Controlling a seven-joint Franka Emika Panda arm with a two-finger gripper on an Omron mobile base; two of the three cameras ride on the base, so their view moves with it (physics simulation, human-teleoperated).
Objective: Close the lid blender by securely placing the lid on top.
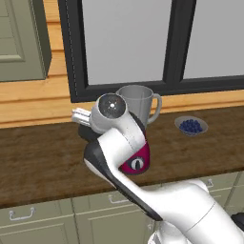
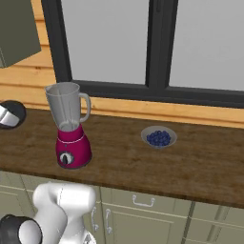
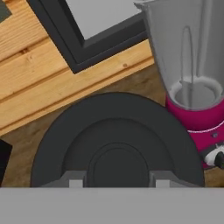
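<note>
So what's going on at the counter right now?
The arm is down at the lid, left of the blender on the wooden counter. The gripper is open around the lid's centre knob, and the lid is still on the counter. The jar's mouth is open, and a bowl of blueberries sits to the right.

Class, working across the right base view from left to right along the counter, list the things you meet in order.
lid → blender → bowl of blueberries
</note>
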